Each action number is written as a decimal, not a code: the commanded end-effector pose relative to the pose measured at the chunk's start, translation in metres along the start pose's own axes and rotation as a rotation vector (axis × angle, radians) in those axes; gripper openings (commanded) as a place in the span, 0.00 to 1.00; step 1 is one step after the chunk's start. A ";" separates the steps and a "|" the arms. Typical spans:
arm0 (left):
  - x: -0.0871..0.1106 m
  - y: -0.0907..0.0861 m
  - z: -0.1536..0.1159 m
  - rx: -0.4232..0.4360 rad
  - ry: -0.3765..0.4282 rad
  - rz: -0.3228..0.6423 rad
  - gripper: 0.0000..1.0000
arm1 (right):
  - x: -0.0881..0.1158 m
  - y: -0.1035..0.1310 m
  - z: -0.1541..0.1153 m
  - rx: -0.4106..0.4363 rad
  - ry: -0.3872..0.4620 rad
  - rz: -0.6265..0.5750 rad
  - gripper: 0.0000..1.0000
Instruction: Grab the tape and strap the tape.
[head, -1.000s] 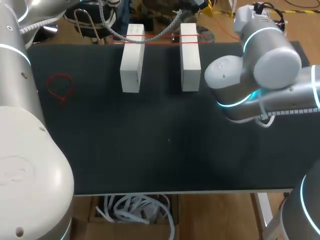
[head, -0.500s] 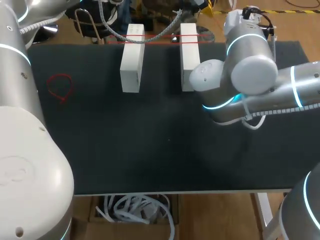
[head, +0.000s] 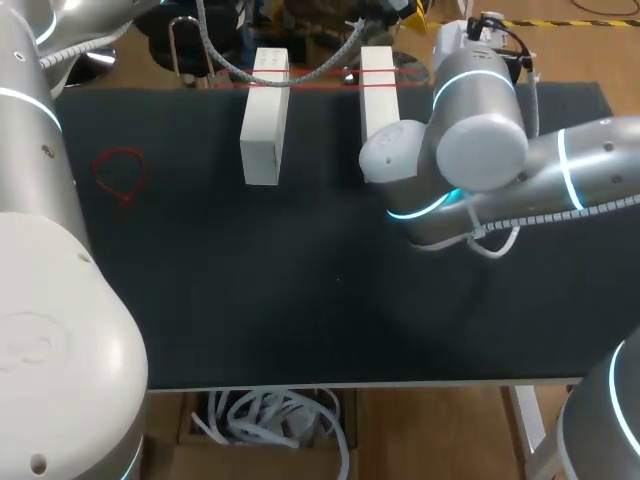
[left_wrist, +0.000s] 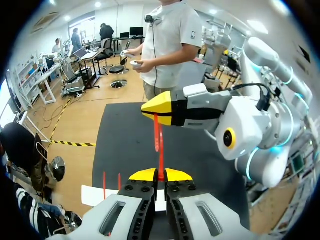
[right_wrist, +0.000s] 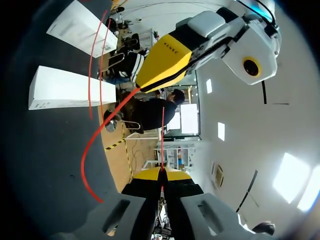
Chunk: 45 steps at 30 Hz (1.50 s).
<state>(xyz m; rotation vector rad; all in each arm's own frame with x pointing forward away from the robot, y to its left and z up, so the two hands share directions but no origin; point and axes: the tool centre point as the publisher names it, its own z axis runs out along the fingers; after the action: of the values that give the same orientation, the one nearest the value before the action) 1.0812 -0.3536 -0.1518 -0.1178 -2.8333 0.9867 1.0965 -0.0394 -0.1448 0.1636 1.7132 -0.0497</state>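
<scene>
I have both hands clenched on the tape (left_wrist: 160, 150). In the left wrist view my left gripper (left_wrist: 160, 175) has its yellow tips pressed together on a red strand, which runs straight ahead to the right gripper's tips just beyond. In the right wrist view my right gripper (right_wrist: 161, 173) is pinched on a thin red strand too. Another length of tape bows out from the left gripper's tips ahead of it and sags toward the bench (head: 300, 300).

Two white blocks stand side by side near the bench's far edge, long sides parallel with a gap between them. These are the left block (head: 264, 130) and the right block (head: 378, 105). Red strands of the tape cross both blocks at their far ends, along the far edge.

From the head view my right arm (head: 480, 150) reaches in over the far right part of the bench, and its wrist joint covers the near end of the right block. Both grippers sit past the far edge and only the left one's yellow tip shows there. My left arm (head: 40, 300) fills the left side. A small red loop (head: 127, 197) lies flat near the bench's left edge, well apart from the blocks.
</scene>
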 end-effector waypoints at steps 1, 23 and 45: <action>0.000 -0.001 -0.001 -0.004 0.001 -0.001 0.00 | -0.001 0.006 -0.002 0.001 -0.001 -0.012 0.00; 0.000 -0.001 -0.001 -0.004 0.001 -0.001 0.00 | -0.004 0.015 -0.004 -0.014 -0.008 -0.100 0.00; 0.000 -0.001 -0.001 -0.004 0.001 -0.001 0.00 | -0.004 0.022 -0.003 -0.020 0.000 -0.134 0.00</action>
<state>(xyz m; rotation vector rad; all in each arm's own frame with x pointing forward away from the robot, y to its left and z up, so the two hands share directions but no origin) 1.0810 -0.3535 -0.1517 -0.1178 -2.8340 0.9866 1.0985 -0.0190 -0.1421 0.0352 1.7125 -0.1279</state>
